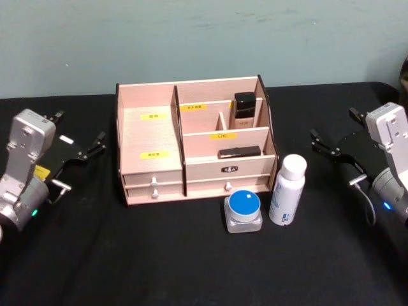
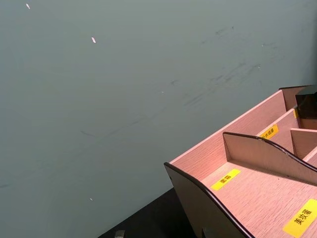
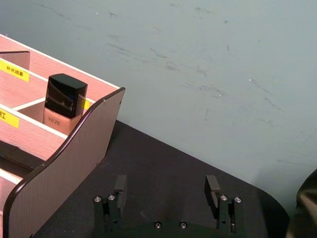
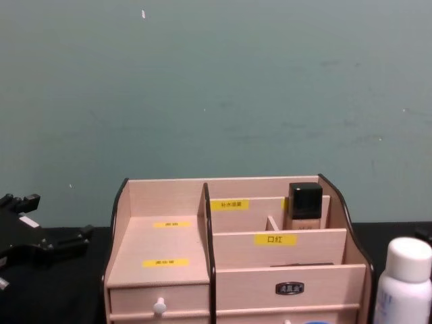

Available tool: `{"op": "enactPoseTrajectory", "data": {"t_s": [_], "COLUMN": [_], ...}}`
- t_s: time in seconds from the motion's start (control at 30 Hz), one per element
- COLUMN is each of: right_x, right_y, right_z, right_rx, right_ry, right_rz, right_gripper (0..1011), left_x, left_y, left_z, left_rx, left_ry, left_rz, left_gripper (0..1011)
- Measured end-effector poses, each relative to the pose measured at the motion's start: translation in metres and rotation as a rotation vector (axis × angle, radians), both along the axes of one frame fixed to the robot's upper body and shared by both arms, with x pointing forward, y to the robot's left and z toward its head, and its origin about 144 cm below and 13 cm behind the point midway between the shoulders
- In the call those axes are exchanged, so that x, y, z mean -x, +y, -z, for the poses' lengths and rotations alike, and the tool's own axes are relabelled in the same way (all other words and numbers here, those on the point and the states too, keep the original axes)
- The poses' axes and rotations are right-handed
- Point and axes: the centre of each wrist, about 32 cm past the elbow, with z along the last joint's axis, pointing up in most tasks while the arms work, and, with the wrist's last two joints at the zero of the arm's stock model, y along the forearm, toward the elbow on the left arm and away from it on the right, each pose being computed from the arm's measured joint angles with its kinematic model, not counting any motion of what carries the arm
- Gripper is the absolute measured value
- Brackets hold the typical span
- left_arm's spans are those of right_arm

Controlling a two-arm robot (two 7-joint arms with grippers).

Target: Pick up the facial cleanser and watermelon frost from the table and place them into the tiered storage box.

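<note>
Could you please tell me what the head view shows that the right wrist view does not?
The head view adds the white bottle and the blue-lidded jar standing on the table in front of the tiered storage box, toward its right end, the drawers, a flat dark item on a middle tier, and the left gripper, open, left of the box. The right wrist view adds the outer face of the right side panel. Both share the box, the black-capped bottle in its rear right compartment, and the right gripper, open, right of the box.
</note>
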Motion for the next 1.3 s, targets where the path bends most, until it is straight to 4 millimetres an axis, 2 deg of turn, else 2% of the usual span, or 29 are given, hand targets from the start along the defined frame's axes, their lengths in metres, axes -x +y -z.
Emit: {"op": "enactPoseTrajectory", "data": {"t_s": [1.3], "right_x": [0.0000], "right_y": [0.0000], "right_z": [0.0000], "right_rx": [0.000], "right_ry": [0.000], "right_rz": [0.000], "right_gripper": [1002], "left_x": [0.0000], "left_y": [0.0000], "left_z": [0.0000], "left_rx": [0.000], "left_ry": [0.000], "left_rz": [0.000], "left_gripper": [1010]}}
